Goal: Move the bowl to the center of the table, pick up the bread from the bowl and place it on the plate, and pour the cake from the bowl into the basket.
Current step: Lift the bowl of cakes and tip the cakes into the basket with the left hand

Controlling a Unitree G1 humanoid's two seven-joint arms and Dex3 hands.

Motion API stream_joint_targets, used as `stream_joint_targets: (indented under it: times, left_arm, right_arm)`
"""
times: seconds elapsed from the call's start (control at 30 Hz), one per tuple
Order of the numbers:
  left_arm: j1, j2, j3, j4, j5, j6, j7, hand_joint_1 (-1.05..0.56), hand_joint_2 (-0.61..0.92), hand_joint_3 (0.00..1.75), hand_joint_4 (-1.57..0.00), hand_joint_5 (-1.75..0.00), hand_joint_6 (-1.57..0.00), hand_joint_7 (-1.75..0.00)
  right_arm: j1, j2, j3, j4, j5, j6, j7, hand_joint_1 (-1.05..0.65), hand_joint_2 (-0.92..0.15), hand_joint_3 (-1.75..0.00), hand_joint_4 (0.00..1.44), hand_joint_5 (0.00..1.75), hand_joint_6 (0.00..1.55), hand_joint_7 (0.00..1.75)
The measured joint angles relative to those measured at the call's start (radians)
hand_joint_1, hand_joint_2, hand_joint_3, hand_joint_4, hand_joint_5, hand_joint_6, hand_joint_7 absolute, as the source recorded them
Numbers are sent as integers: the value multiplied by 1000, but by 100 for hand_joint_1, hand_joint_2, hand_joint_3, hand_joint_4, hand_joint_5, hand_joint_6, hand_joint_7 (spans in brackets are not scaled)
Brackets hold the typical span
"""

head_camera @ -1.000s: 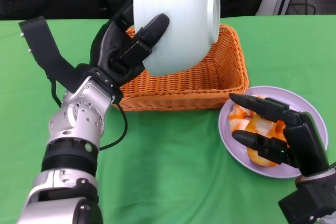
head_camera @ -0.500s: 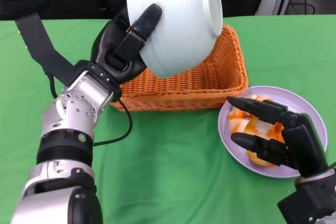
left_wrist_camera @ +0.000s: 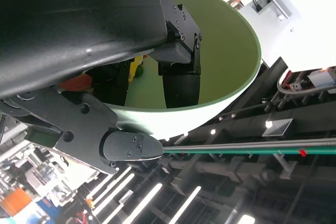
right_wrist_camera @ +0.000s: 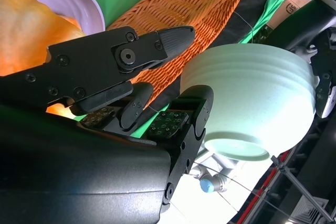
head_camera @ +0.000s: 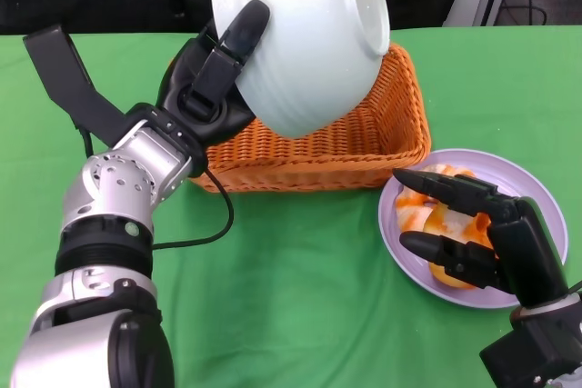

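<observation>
The bowl [head_camera: 305, 34] is being held high in the upper middle of the head view, above the basket [head_camera: 364, 147], by the left hand [head_camera: 214, 79]. It is being gripped at the rim, with fingers lying across its outer wall and others reaching inside, as the left wrist view shows. The bowl is being tipped well over, so that its foot ring is being turned toward the right of the frame and its mouth away from the camera. The pouring step is therefore judged to be under way.

Whether the cake is already lying in the basket cannot be told, since the inside of the basket is being hidden behind the bowl. In the left wrist view only a small yellow and orange patch [left_wrist_camera: 135, 69] is being glimpsed past the fingers, and what it is cannot be made out.

The bread [head_camera: 436, 215] is being seen on the plate [head_camera: 536, 179] at the lower right of the head view, so that step is judged done. The right hand [head_camera: 473, 229] is being kept just over the bread with its fingers spread apart and nothing between them. Whether they are touching the bread cannot be told.

What appears to be left is the finishing of the pour and the setting down of the bowl.
</observation>
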Motion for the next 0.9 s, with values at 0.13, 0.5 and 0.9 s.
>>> stream_joint_targets:
  times: [0.13, 0.5, 0.9]
  left_arm:
    - [0, 2, 1, 0, -5, 11, 0, -12, 88, 54, -62, -175, -54, -170]
    - [-25, 0, 20, -15, -18, 60, 32, -11, 81, 63, -64, -175, -61, -162]
    - [-41, -13, 27, -74, -56, 100, 104, -9, 75, 84, -62, -175, -56, -172]
  right_arm:
    - [0, -2, 1, 0, -1, 0, -3, -58, -92, -7, 104, 12, 82, 1]
    - [0, -9, -1, -13, 16, -4, 11, -56, -92, -9, 100, 9, 77, 0]
    - [8, -17, -13, -40, 54, -35, 66, -54, -92, -11, 98, 8, 75, 1]
